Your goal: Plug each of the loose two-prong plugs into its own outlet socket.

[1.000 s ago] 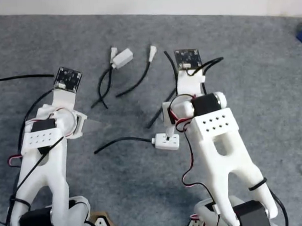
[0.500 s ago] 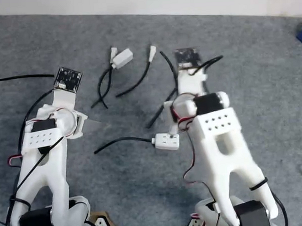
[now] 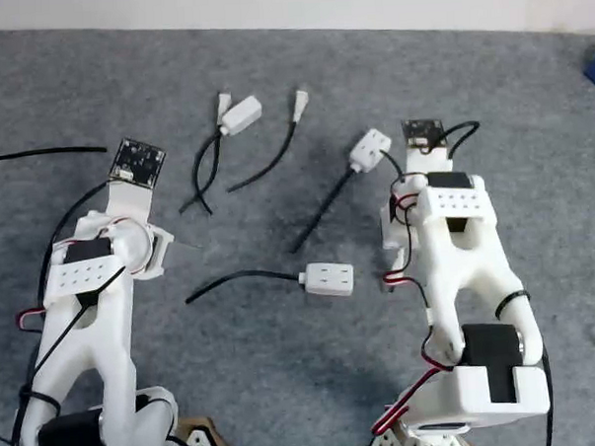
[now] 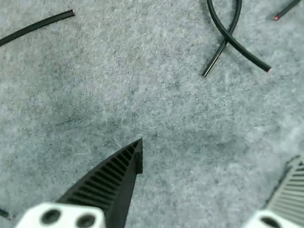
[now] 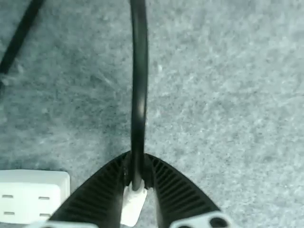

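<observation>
Up close we see the right gripper (image 5: 137, 161), fingers clenched on a white plug (image 5: 133, 202), an outlet socket (image 5: 28, 194) just beside it. Overhead, a loose plug (image 3: 299, 102) lies near the worktop's (image 3: 529, 94) far edge. The left gripper (image 4: 218, 152) hangs with fingers spread.

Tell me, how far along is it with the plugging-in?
Nothing is clearly plugged in yet. In hand: the right gripper is clamped on a black cord at its white end. Remaining: the white rectangular outlet block lies with empty slots, and a small white plug on its own cord lies loose.
</observation>
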`<act>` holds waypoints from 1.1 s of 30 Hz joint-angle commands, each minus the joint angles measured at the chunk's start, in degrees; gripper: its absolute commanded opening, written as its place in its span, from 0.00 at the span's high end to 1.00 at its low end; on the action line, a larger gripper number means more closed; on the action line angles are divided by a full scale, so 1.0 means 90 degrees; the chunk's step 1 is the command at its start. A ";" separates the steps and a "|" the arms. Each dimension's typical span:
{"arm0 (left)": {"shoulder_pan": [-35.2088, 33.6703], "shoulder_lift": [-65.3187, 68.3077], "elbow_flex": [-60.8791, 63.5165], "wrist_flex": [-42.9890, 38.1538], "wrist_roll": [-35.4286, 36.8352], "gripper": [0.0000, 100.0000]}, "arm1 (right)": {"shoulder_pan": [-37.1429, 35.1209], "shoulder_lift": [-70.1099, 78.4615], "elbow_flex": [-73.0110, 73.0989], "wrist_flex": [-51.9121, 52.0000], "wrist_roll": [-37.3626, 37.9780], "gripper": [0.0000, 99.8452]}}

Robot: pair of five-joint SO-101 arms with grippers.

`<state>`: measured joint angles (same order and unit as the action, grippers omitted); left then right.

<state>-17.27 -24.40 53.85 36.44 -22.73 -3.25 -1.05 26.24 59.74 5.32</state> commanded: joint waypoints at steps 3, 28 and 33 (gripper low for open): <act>0.0073 -0.0063 -0.0034 -0.0068 -0.0107 0.57 | 0.0024 -0.0151 -0.0083 -0.0103 0.0098 0.94; 0.0054 -0.0073 0.0210 -0.0078 -0.0127 0.57 | 0.0220 0.1646 -0.0835 -0.0308 0.0361 0.79; 0.0044 -0.0073 0.0210 -0.0078 -0.0127 0.57 | 0.0230 0.2291 -0.1587 -0.0298 0.0361 0.79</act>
<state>-17.27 -24.40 56.04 36.44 -23.43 -1.85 17.23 17.27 58.51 7.96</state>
